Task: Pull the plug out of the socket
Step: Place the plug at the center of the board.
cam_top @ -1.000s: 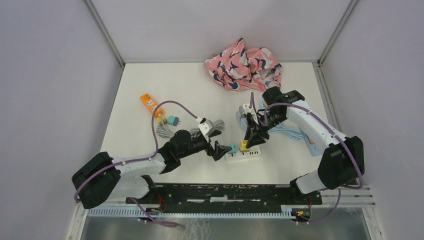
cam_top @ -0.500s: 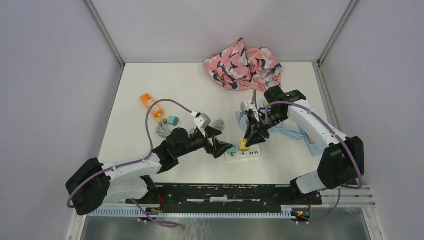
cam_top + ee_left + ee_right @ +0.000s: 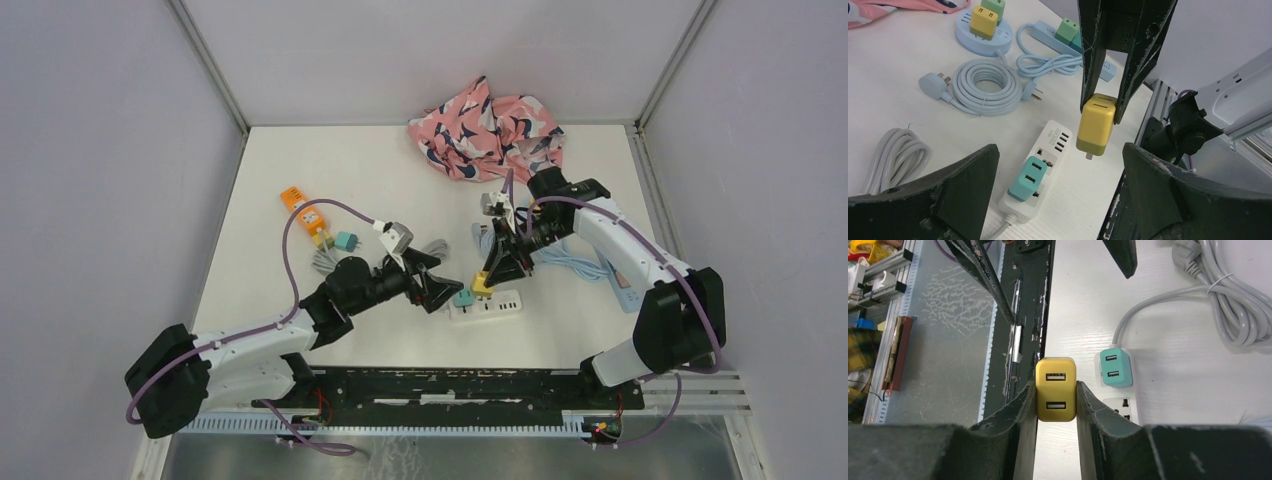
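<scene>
My right gripper (image 3: 1056,390) is shut on a yellow plug (image 3: 1056,389) and holds it in the air. In the left wrist view the yellow plug (image 3: 1095,125) hangs well above and to the right of the white socket strip (image 3: 1057,139), with its prong clear of the strip. A teal plug (image 3: 1027,178) still sits in the strip near the cable end. My left gripper (image 3: 1058,150) is open, its fingers wide on either side of the strip and touching nothing. From above, the yellow plug (image 3: 483,283) and the teal plug (image 3: 464,297) are side by side over the strip (image 3: 497,304).
A pink patterned cloth (image 3: 487,128) lies at the back. An orange strip (image 3: 300,208) with plugs lies at the left, next to a grey cable coil (image 3: 432,250). A round blue socket (image 3: 983,35), a coiled pale blue cable (image 3: 985,85) and a blue strip (image 3: 600,265) lie right of centre.
The right gripper has lifted the yellow plug up out of the white strip. The left arm has moved slightly up, with its gripper still open.
</scene>
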### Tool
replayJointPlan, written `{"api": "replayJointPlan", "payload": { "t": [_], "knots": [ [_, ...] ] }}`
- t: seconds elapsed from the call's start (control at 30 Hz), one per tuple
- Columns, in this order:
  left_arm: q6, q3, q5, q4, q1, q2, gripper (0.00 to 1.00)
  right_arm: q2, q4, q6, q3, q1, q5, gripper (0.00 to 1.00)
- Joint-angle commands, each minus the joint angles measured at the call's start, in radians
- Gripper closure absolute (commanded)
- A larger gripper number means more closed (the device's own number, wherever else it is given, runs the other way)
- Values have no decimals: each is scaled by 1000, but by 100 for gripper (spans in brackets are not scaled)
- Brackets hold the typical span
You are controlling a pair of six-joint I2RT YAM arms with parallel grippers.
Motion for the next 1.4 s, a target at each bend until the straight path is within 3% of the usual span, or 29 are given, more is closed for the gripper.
{"api": "replayJointPlan", "payload": {
  "t": [0.0, 0.27, 1.0, 1.37],
  "knots": [
    [-49, 4, -54, 24, 6, -29, 1, 10, 97, 125, 15, -10, -71, 96],
    [-47, 14, -63, -3, 6, -11, 1, 22, 274, 379, -17, -17, -57, 96],
    [-134, 92, -188, -109, 7, 70, 1, 79, 573, 794, -77, -47, -39, 93],
    [-171, 238, -258, -325, -2, 160, 7, 162, 664, 1030, -79, -78, -43, 92]
  ]
}}
